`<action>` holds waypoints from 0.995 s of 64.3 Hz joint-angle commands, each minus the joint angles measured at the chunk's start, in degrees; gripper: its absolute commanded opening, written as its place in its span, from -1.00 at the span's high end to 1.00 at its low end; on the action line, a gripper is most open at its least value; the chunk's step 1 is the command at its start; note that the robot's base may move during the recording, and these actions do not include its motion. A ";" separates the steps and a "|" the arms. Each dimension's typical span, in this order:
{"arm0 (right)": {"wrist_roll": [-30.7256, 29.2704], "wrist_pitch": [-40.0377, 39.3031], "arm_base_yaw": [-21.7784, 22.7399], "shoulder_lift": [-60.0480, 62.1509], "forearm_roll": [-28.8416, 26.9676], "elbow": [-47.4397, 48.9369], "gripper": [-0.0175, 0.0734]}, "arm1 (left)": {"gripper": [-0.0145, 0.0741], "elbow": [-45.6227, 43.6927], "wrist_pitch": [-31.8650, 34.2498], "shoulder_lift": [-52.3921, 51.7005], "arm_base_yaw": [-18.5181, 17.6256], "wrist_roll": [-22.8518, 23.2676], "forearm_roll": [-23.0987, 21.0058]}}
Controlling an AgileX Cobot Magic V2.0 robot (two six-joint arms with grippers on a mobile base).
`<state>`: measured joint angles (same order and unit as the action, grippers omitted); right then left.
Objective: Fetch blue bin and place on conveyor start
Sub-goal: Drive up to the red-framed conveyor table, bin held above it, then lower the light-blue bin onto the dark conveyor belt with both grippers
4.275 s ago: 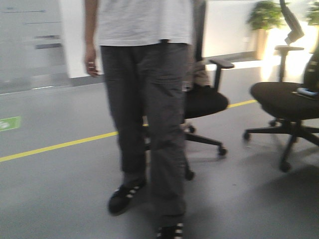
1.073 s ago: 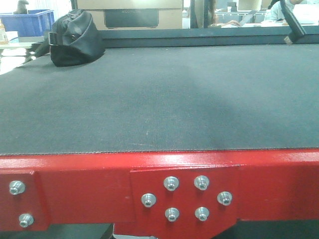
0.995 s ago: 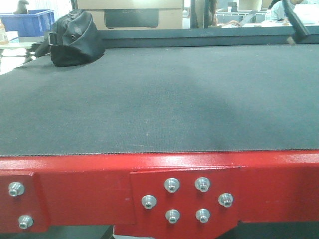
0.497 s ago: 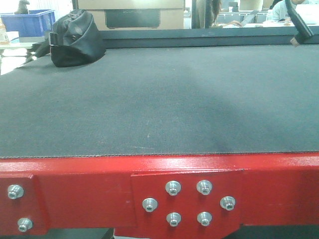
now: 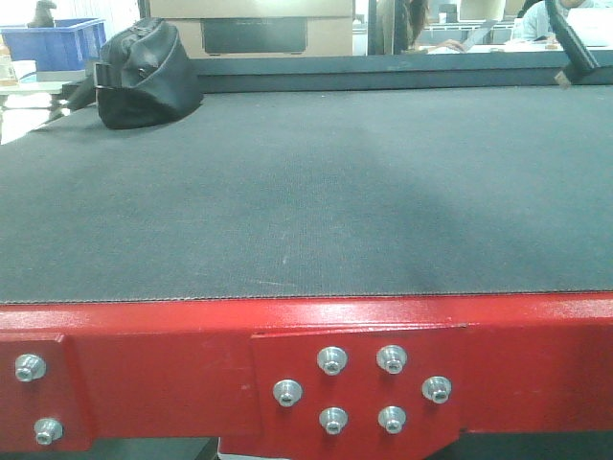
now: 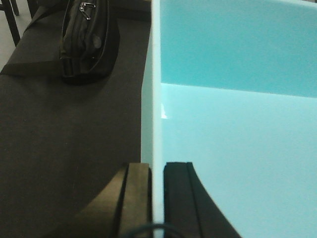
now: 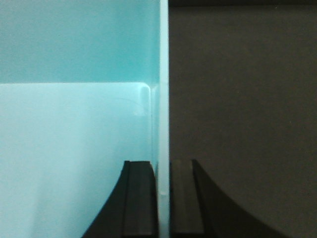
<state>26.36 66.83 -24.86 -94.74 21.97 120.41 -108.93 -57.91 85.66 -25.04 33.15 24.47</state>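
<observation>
The blue bin (image 6: 233, 124) is a pale aqua tub, seen from above in both wrist views, empty inside. My left gripper (image 6: 157, 171) is shut on its left wall, one finger outside and one inside. My right gripper (image 7: 163, 168) is shut on the bin's (image 7: 74, 124) right wall in the same way. Dark belt lies under and beside the bin in both wrist views. In the front view the conveyor start (image 5: 306, 192) fills the frame: grey textured belt above a red frame (image 5: 144, 355) with a plate of silver bolts (image 5: 359, 388). The bin does not show there.
A black bag (image 5: 144, 77) lies on the belt at the far left, also in the left wrist view as the bag (image 6: 86, 39) left of the bin. A dark blue crate (image 5: 53, 38) and a cardboard box (image 5: 254, 29) stand beyond the belt. A thin black arm part (image 5: 570, 43) crosses the top right.
4.3 s ago the front view showed a person and office chairs on a grey floor; it now faces the conveyor. Over the last second the red frame has barely moved in the frame.
</observation>
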 commanded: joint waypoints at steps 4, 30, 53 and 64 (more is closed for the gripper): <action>-0.42 -0.77 0.08 0.63 1.64 0.68 0.97 | 0.92 -0.74 2.37 -0.69 -0.21 0.12 0.39; -0.42 0.28 0.08 0.63 -2.19 -2.25 0.97 | 0.92 2.51 2.64 -0.69 -0.21 -0.51 -3.73; 1.50 -13.94 0.19 0.63 -3.75 -19.22 0.97 | 0.92 17.88 14.86 -0.42 -0.21 -1.26 -4.71; 2.32 -20.72 0.44 0.39 -3.75 -27.47 0.97 | 0.92 24.91 21.52 2.28 0.89 -1.03 -4.97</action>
<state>28.50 54.44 -23.79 -94.53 20.30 96.37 -86.38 -45.48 86.48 -23.76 32.41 22.83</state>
